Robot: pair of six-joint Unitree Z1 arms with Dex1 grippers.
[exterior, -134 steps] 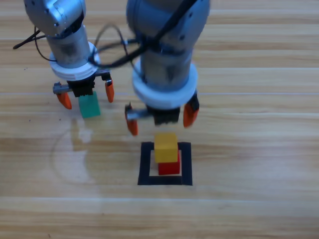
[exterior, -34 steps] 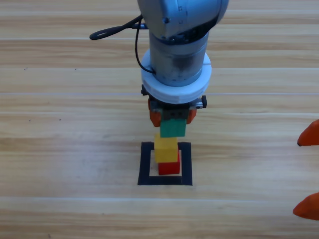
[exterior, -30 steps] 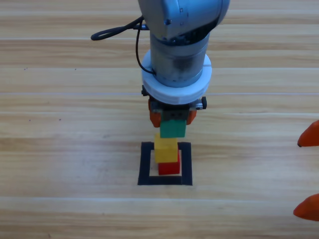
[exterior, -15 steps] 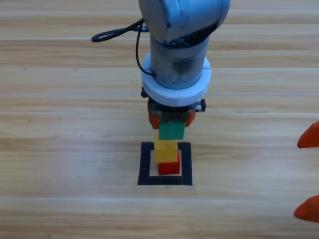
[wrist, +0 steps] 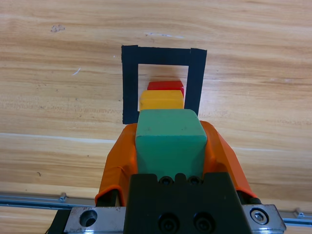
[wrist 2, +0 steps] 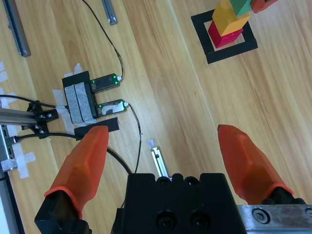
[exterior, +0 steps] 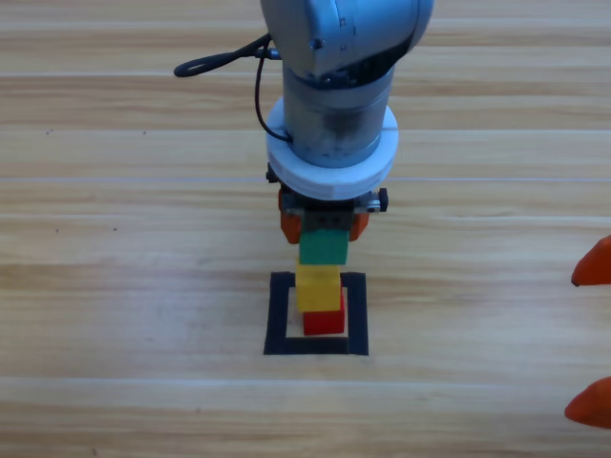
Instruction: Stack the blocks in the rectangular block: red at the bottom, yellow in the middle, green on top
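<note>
Left gripper [exterior: 322,225] is seen mid-tabletop, coming down from the top edge, clamped on green [exterior: 324,246]. In the left wrist view both orange jaws are pressed against the sides of green [wrist: 170,141].

Green is held just above yellow [exterior: 318,287]; whether the two touch cannot be told. In the high view green is seen slightly offset toward the top edge relative to yellow.

Yellow is seated on red [exterior: 325,321], and red is placed inside the outline [exterior: 278,315], on the tabletop [exterior: 143,286] near its middle. In the left wrist view red [wrist: 165,85] and yellow [wrist: 162,100] are lined up inside the outline [wrist: 129,83], straight ahead of the held cube.

Right gripper [exterior: 592,334] is parked at the right edge, well apart from the stack; only the two orange jaw tips are shown there. In the right wrist view its jaws are spread wide with nothing between them [wrist 2: 165,151], and the stack is seen far off at the upper right: red [wrist 2: 223,36], yellow [wrist 2: 228,17], green [wrist 2: 240,7].
</note>
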